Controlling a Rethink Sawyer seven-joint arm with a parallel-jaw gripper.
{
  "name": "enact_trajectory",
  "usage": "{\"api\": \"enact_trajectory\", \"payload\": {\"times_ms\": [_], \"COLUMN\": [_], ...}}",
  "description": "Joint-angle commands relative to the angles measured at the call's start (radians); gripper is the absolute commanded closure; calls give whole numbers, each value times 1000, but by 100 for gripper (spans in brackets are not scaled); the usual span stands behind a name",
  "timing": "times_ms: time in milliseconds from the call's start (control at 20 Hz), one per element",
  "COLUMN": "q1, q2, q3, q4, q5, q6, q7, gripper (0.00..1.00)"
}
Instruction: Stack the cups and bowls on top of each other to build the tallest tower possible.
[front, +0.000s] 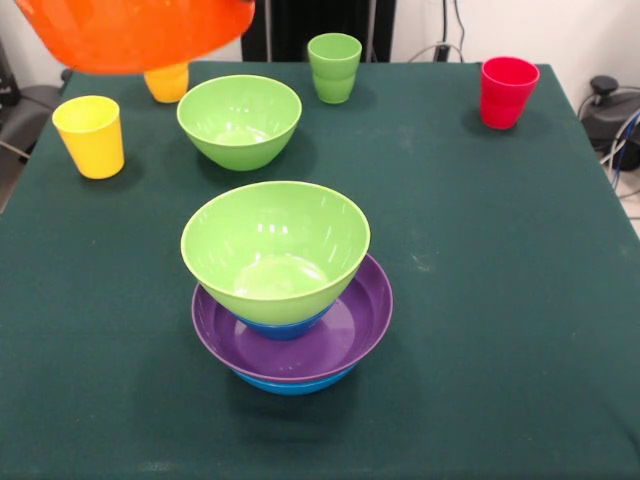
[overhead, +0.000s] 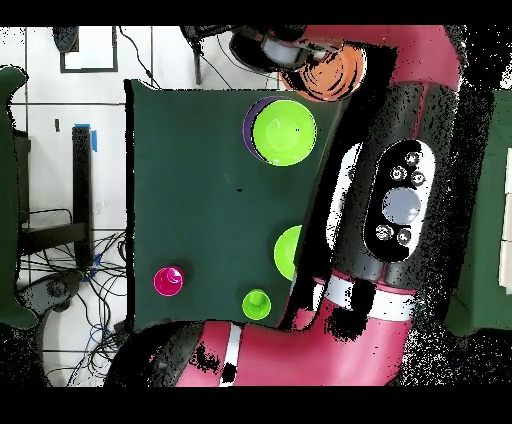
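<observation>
The tower stands mid-table: a large blue bowl (front: 290, 383) lowest, a wide purple bowl (front: 345, 335) in it, a small blue bowl (front: 285, 325), and a light green bowl (front: 275, 250) uppermost. A small orange bowl (front: 130, 35) hangs in the air, up and to the left of the tower. In the overhead view my gripper (overhead: 305, 60) is shut on its rim. A second light green bowl (front: 239, 120) sits behind the tower. Yellow (front: 90, 136), orange-yellow (front: 166, 82), light green (front: 334, 67) and red (front: 507, 92) cups stand apart along the far side.
The dark green table (front: 500, 300) is bare on its right half. In the overhead view my arm (overhead: 400, 200) covers the table's right edge and part of the loose green bowl (overhead: 288, 252). Cables lie on the floor (overhead: 70, 270) beside the table.
</observation>
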Motion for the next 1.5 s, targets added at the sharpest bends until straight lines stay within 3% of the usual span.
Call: {"api": "enact_trajectory", "payload": {"times_ms": [50,500,1150,1500], "q1": [-19,-19,-16,-21], "q2": [14,9,-46,-35], "q3": [48,44,50,64], "q4": [180,214,397,425], "q5": [-19,-17,-7,-12], "q6": [-77,-96,-204,-252], "q7": [-127,-120,-91,-83], "gripper": [100,100,100,100]}}
